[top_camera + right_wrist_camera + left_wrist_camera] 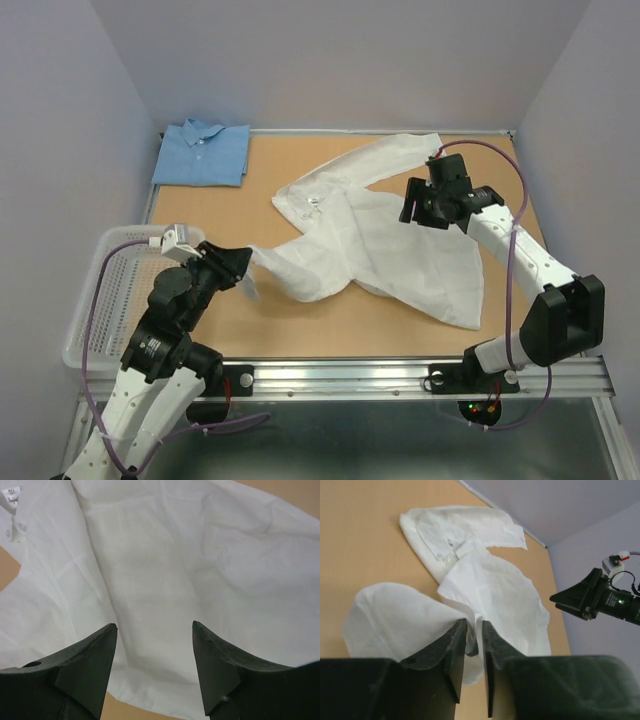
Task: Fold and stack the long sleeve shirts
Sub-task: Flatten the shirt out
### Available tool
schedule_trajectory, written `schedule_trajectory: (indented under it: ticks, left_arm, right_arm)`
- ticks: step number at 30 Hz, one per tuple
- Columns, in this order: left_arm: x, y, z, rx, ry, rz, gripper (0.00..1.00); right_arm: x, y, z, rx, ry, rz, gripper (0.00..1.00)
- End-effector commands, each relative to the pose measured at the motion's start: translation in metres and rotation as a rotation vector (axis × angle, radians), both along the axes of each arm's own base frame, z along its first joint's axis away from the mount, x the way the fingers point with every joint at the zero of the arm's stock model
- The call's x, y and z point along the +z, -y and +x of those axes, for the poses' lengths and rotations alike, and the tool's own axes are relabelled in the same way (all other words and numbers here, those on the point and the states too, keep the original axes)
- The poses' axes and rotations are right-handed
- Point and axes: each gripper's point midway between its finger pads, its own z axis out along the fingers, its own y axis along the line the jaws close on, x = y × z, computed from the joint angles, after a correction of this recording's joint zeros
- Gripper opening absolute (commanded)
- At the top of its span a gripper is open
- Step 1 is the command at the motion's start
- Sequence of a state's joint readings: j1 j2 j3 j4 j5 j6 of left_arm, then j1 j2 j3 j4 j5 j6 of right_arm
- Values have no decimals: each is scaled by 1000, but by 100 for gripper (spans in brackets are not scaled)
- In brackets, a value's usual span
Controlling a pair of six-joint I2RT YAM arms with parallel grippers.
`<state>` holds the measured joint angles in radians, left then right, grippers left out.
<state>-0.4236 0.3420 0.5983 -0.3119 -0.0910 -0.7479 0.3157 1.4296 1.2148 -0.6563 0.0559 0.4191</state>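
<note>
The white shirt (385, 245) lies spread and rumpled across the middle of the table, collar toward the back. It also shows in the left wrist view (490, 590) and fills the right wrist view (175, 570). My left gripper (243, 264) is shut on the shirt's left edge, a fold of cloth pinched between its fingers (473, 630). My right gripper (412, 208) is open and empty, hovering above the shirt's right half (154, 626). The light blue shirt (203, 153) lies folded at the back left corner.
A white mesh basket (105, 300) stands at the table's left edge beside my left arm. Walls close in the table at the back and both sides. A metal rail (400, 375) runs along the near edge.
</note>
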Motion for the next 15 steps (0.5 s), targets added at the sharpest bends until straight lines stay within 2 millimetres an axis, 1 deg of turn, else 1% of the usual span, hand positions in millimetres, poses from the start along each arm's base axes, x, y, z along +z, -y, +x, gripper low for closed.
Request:
schedule_trajectory:
  ticks: [1,2,3,4,5,6,7,9,10,11,12,13,15]
  left_arm:
    - [25,20,-8,-118,92,-75,50]
    - [30,19,-7,-124,126,-44,82]
    - [32,19,-5,-126,133,-30,85]
    - [34,20,-4,-130,132,-14,86]
    - [33,24,3,-145,121,21,87]
    - [31,28,6,-161,107,38,87]
    - [26,37,15,-194,66,63,87]
    - [14,46,27,-222,9,91,87]
    - [3,56,41,-249,-55,112,87]
    - [-3,63,48,-271,-85,122,87]
    - [-8,72,53,-313,-109,134,87]
    - [-16,82,70,-331,-164,156,88]
    - [-21,94,86,-361,-203,176,88]
  right_arm:
    - [-1,1,6,-11,29,0,67]
    - [0,2,7,-15,33,-8,67]
    - [0,4,8,-21,36,-19,67]
    - [0,10,11,-40,43,-46,67]
    - [2,13,13,-55,54,-59,67]
    - [4,20,17,-86,66,-90,67]
    - [5,24,19,-104,73,-108,67]
    - [8,34,23,-140,83,-132,67]
    - [8,40,26,-164,83,-144,68]
    - [7,44,27,-174,77,-142,68]
    - [4,52,29,-198,60,-130,68]
    - [2,62,31,-224,49,-126,68]
    - [-3,68,31,-241,30,-116,68]
